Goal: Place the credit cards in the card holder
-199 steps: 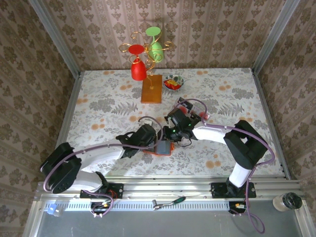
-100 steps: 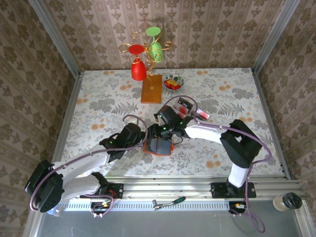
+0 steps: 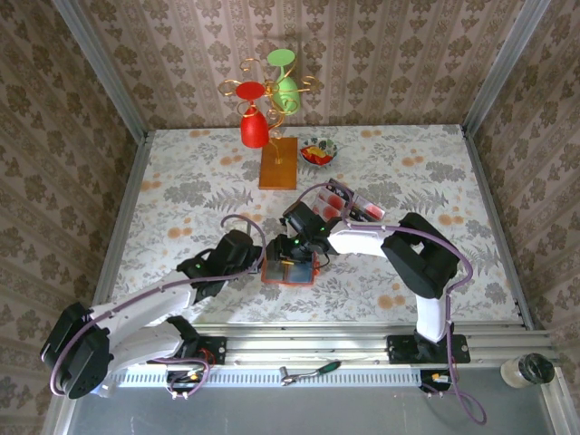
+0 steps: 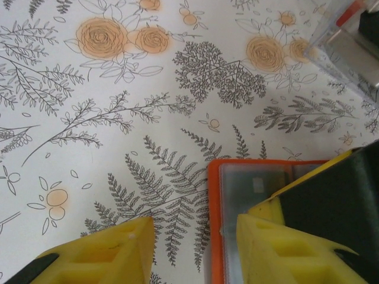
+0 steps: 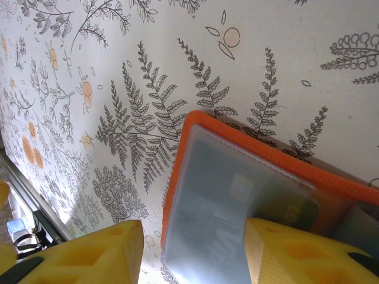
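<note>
The orange card holder (image 3: pixel 288 271) lies flat on the floral table near the front middle. A dark card (image 5: pixel 237 219) with a pale chip shows through its clear pocket (image 4: pixel 254 184). My left gripper (image 4: pixel 195 251) is open, astride the holder's left edge (image 4: pixel 214 201), with one yellow finger (image 4: pixel 278 248) over the pocket. My right gripper (image 5: pixel 192 257) is open too, straddling the holder's orange rim (image 5: pixel 188 139), one finger (image 5: pixel 296 254) resting on the pocket. In the top view the two grippers, left (image 3: pixel 256 260) and right (image 3: pixel 295 246), meet over the holder. More red cards (image 3: pixel 337 205) lie in a clear tray.
The clear plastic tray (image 3: pixel 355 205) sits just behind the right arm, its corner (image 4: pixel 340 47) in the left wrist view. A wooden stand with red and green glasses (image 3: pixel 272 136) and a small bowl (image 3: pixel 317 151) stand at the back. Patterned walls enclose the table.
My right gripper has slid left and down over the holder. The left arm has drawn back to the left with its gripper at the holder's left edge. The holder has stayed in place.
</note>
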Tool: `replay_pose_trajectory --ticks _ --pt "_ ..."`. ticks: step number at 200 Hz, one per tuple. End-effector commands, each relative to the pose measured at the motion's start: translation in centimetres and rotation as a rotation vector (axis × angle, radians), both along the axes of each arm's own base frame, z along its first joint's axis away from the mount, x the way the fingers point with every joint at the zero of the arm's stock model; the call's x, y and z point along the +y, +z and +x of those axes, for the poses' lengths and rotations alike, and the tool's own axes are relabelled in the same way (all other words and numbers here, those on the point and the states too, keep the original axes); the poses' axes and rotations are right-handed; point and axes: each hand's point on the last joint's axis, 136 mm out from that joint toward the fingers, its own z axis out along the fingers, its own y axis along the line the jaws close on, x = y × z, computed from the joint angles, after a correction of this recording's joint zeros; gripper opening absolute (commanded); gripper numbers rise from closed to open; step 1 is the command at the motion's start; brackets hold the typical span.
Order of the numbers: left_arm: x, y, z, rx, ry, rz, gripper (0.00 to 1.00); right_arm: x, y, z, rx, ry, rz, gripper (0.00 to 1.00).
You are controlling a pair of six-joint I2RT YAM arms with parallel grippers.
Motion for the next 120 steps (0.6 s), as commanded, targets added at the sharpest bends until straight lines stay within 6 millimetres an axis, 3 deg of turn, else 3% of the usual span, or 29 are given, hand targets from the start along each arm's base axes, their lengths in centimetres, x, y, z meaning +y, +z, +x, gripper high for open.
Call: replay_pose_trajectory --ticks 1,66,120 --pt "0.2 -1.3 -0.5 0.038 -0.004 0.009 0.42 0.3 0.4 0.5 -0.002 -0.017 0.016 0.50" --pt "-2.1 -3.3 -1.2 0.064 -0.050 0.057 0.42 -0.8 0.5 0.6 -0.008 -0.044 0.027 0.50" --pt "-2.0 -5.5 -1.7 0.091 -0.040 0.116 0.41 -1.1 0.9 0.6 -0.018 -0.060 0.039 0.50"
